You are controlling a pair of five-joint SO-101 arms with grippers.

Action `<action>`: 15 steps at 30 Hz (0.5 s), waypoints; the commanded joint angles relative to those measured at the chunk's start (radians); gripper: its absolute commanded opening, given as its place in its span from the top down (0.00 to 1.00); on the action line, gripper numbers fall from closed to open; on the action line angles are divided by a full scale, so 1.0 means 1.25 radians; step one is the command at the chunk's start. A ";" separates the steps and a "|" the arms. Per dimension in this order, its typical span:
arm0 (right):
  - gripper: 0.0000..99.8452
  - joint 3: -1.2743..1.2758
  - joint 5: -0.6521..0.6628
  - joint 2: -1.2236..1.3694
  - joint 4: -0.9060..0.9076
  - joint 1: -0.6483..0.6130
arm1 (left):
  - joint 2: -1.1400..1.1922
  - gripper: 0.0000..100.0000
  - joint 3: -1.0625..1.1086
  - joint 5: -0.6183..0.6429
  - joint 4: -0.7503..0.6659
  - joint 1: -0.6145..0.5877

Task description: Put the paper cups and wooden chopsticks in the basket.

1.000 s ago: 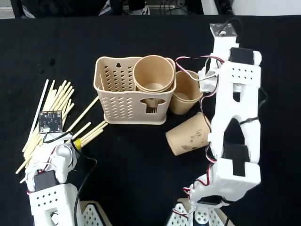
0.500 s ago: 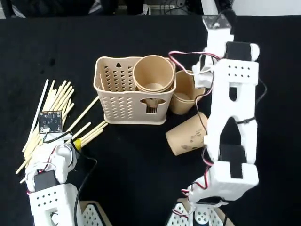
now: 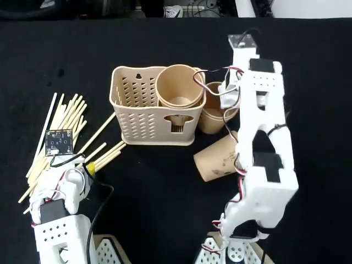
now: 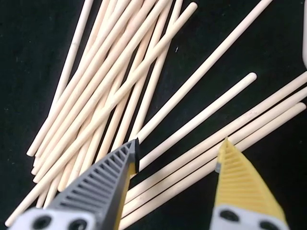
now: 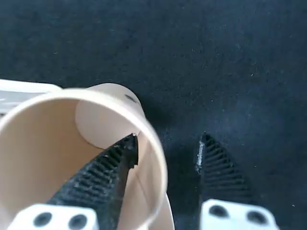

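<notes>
High view: right arm (image 3: 263, 110) had swung in toward the basket (image 3: 137, 118), over the upright paper cup (image 3: 212, 118) just beside it; second cup (image 3: 179, 85) already inside. Left wrist: left gripper (image 4: 180, 143) gaped over chopsticks (image 4: 105, 86), apart from basket. Right wrist: right gripper (image 5: 168, 139) spread astride the upright cup's rim, not clamped; grasp likely next.

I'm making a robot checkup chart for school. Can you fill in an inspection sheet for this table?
Surface: black cloth-covered table.
Job's things: basket holds one paper cup; second cup upright beside it; third cup on its side; chopsticks piled on table.
Clutter: nothing seen.
Grippers: left gripper open over chopsticks; right gripper open, fingers astride second cup's wall.
Cables: wires on right arm; black cable by left arm.
Surroundings: dim cords beyond far edge.
</notes>
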 commanded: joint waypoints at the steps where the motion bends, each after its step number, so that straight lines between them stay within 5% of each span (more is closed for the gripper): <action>1: 0.89 -0.002 0.007 0.019 -0.020 0.010 | -0.006 0.73 -0.004 -0.004 -0.011 0.009; 3: 0.99 -0.019 0.014 0.023 -0.022 0.006 | -0.006 0.73 -0.004 -0.004 -0.011 0.009; 15: 0.99 -0.366 0.006 -0.105 0.320 -0.005 | -0.006 0.73 -0.004 -0.004 -0.011 0.009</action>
